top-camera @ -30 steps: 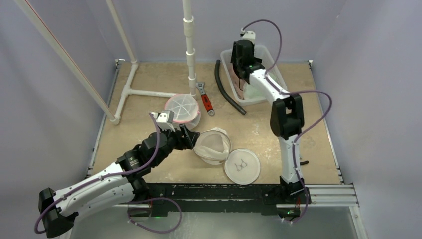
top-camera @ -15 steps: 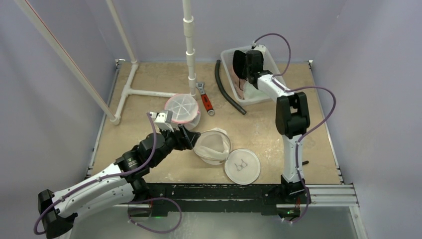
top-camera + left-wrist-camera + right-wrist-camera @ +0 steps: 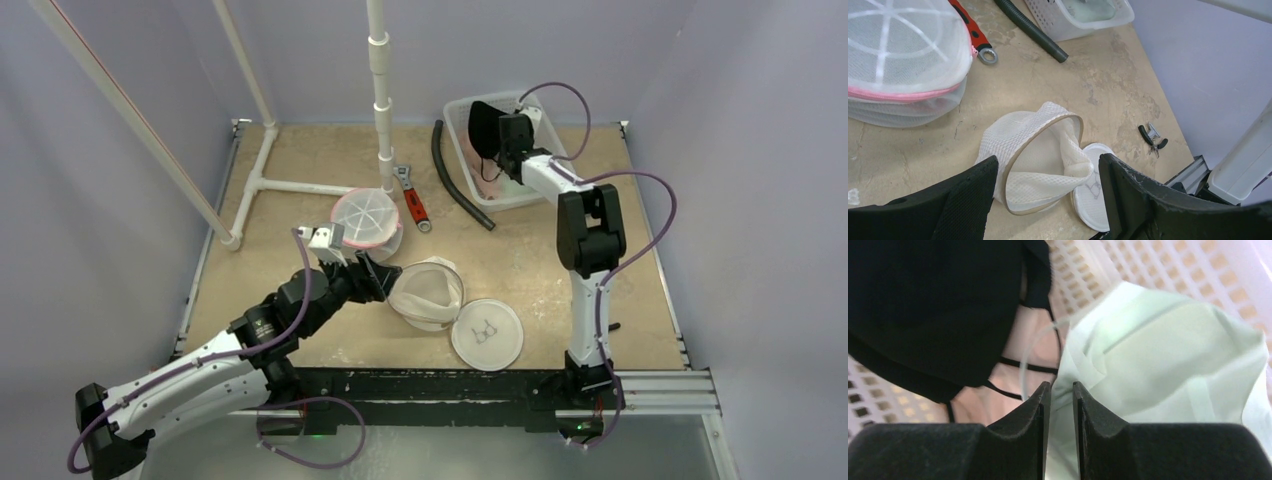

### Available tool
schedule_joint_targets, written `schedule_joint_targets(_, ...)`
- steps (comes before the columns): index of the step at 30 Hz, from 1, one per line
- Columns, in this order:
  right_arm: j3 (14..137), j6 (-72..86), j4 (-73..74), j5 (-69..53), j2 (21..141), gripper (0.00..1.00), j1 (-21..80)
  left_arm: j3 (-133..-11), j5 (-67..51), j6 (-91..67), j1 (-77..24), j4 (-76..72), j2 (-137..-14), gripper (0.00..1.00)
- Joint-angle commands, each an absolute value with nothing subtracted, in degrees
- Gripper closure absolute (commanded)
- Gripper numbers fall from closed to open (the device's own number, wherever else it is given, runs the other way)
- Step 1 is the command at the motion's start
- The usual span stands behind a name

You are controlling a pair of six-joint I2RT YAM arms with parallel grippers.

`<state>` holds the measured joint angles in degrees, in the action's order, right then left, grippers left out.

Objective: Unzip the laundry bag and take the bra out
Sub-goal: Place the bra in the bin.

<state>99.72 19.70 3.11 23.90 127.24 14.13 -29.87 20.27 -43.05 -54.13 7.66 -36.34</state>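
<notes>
The white mesh laundry bag [image 3: 428,290] [image 3: 1038,160] lies unzipped at the table's middle, its mouth gaping and showing only mesh inside. Its flat round panel [image 3: 487,334] rests beside it. My left gripper [image 3: 378,280] [image 3: 1047,165] hovers just left of the bag, open, with nothing between its fingers. My right gripper [image 3: 497,160] [image 3: 1061,385] hangs in the white basket [image 3: 459,135] [image 3: 1148,270]. Its jaws stand nearly together on a fold of a pale green garment [image 3: 1158,355]. A black bra [image 3: 933,305] and pink fabric [image 3: 998,390] lie next to it.
A second mesh bag with a pink zip [image 3: 365,220] [image 3: 898,60] sits behind my left gripper. A red-handled wrench [image 3: 412,200], a black hose [image 3: 455,185] and a white pipe frame [image 3: 380,90] stand at the back. Small pliers [image 3: 1153,137] lie near the front right.
My right arm swung a little to the right over the basket and its jaws closed in. The left arm and the bag stayed put.
</notes>
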Motion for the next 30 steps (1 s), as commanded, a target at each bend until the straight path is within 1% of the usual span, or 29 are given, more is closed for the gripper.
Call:
schedule_joint_targets(1, 94.98, 21.28, 2.89, 26.0, 120.25, 0.74, 12.83, -28.32, 19.14, -44.57, -53.98, 5.32, -35.86, 0.28)
schedule_joint_targets(5, 92.9, 22.3, -0.36, 23.57, 115.92, 0.72, 12.9, -28.1, 18.33, -44.99, -54.03, 4.88, -35.88, 0.28)
schedule_joint_targets(7, 91.86, 22.26, -4.19, 22.16, 112.62, 0.67, 12.83, -28.23, 18.36, -44.95, -54.04, 5.01, -35.63, 0.28)
schedule_joint_targets(8, 91.8, 22.09, -5.59, 21.12, 111.17, 0.62, 12.94, -28.28, 18.45, -44.99, -53.97, 5.1, -35.52, 0.29)
schedule_joint_targets(10, 92.49, 23.24, -6.26, 18.96, 108.19, 0.56, 13.32, -28.26, 18.77, -44.93, -53.98, 5.25, -35.26, 0.29)
schedule_joint_targets(12, 92.87, 24.36, -6.71, 16.83, 105.13, 0.52, 13.85, -28.58, 19.11, -44.68, -53.99, 5.47, -35.48, 0.28)
schedule_joint_targets(15, 90.76, 25.48, -6.4, 18.11, 99.8, 0.49, 15.6, -29.12, 19.7, -44.39, -54.02, 5.93, -36.16, 0.29)
schedule_joint_targets(18, 83.36, 27.63, -6.21, 18.48, 95.21, 0.47, 15.84, -29.2, 19.95, -44.49, -54.01, 6.09, -36.8, 0.29)
schedule_joint_targets(23, 77.02, 31.03, -3.7, 18.3, 95.85, 0.38, 13.11, -28.89, 19.79, -45.27, -54.01, 6.08, -37.22, 0.29)
schedule_joint_targets(26, 76.47, 30.52, -3.58, 20.38, 97.59, 0.31, 12.49, -28.59, 19.16, -45.88, -53.98, 5.97, -37.44, 0.29)
schedule_joint_targets(30, 78.48, 29.91, -1.69, 23.35, 101.07, 0.3, 11.37, -28.11, 19.03, -46.7, -54.01, 6.22, -37.39, 0.29)
